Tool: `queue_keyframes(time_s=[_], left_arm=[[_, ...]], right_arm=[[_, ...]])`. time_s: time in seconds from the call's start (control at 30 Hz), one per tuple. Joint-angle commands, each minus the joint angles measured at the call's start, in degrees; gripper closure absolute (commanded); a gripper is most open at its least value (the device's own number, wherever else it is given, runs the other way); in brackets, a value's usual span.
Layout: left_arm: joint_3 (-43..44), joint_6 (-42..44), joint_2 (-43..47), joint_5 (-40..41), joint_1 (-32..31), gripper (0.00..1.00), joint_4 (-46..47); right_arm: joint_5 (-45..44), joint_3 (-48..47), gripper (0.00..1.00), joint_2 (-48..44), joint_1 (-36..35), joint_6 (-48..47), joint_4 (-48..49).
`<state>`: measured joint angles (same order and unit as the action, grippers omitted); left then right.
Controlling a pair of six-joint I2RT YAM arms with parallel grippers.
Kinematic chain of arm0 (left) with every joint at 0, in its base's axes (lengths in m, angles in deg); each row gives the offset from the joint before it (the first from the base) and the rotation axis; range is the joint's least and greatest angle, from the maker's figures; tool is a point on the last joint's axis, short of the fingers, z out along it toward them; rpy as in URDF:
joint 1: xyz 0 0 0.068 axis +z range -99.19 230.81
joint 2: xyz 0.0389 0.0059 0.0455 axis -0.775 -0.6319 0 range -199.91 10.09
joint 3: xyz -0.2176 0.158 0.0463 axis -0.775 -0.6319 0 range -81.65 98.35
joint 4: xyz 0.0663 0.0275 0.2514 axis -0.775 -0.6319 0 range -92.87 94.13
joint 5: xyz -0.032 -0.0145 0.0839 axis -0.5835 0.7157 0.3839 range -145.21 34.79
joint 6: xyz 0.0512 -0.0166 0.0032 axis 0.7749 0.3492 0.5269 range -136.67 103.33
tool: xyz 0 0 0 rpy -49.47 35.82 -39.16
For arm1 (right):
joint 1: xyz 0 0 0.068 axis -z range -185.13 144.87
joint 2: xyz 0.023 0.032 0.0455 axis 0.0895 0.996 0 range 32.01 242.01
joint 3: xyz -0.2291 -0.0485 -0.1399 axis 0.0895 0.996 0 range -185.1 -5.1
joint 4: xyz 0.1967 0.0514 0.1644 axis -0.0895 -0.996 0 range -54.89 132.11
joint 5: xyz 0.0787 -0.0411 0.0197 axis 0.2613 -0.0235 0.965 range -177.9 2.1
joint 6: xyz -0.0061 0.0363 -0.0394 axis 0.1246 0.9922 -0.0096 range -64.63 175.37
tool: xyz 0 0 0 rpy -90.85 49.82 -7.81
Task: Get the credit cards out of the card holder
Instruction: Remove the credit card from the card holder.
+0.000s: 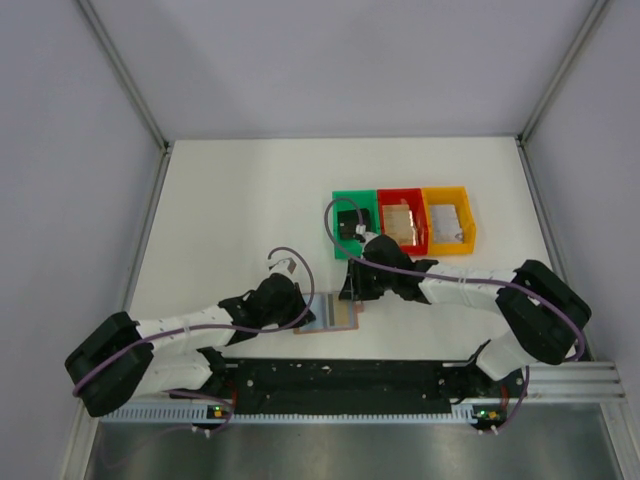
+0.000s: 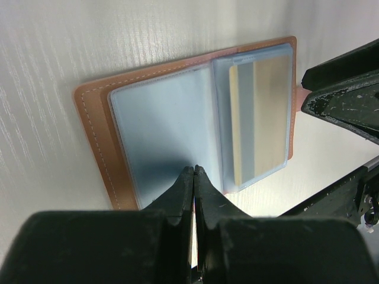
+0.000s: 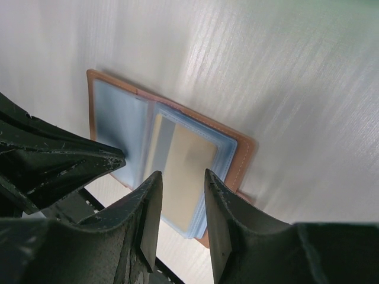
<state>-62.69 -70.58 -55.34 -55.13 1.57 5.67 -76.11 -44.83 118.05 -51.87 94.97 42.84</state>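
Hands meet over the card holder (image 1: 335, 318) in the overhead view. My left hand (image 1: 300, 312) is at the holder's left side and my right hand (image 1: 350, 298) at its far edge. The holder lies open on the bench (image 1: 230, 200). Well beyond the holder, a green bin (image 1: 355, 193), a red bin (image 1: 402, 192) and a yellow bin (image 1: 447, 191) stand in a row.

From the left wrist, my left hand (image 2: 194, 173) has its jaws pressed together, with the tips at the near edge of the holder's empty left leaf. I cannot tell whether they pinch the clear sleeve or only press it flat. One credit card (image 2: 263, 112), pale gold rather than dark, sits inside the holder's right pocket.

From the right wrist, my right hand (image 3: 180, 204) has its jaws parted with nothing between them. It is poised over the near end of that card, and I cannot tell whether it touches.

I judge this to be the first extraction: the holder is steadied, the card is lined up and nothing is out yet. The next move calls for my right fingertips to catch the card's exposed edge and draw it along the pocket while my left hand keeps the holder from sliding. The sleeve looks slick, so a shallow pinch could slip.

I can read no brand, label or number on the card or the holder.
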Motion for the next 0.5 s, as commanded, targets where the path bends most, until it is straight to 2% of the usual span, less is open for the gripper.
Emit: queue_keyframes(time_s=[0.0,0.37,0.47], left_arm=[[1.69,0.21,-0.23,0.63,-0.07,0.97,-0.22],[1.69,0.12,-0.14,0.54,-0.07,0.97,-0.05],[1.69,0.12,-0.14,0.45,-0.07,0.97,-0.05]], right_arm=[[-1.77,0.00,0.65,0.44,0.07,0.40,0.06],[0.07,-0.09,0.66,2.64,-0.02,0.84,1.11],[0.95,0.00,0.70,2.29,-0.10,0.92,1.90]])
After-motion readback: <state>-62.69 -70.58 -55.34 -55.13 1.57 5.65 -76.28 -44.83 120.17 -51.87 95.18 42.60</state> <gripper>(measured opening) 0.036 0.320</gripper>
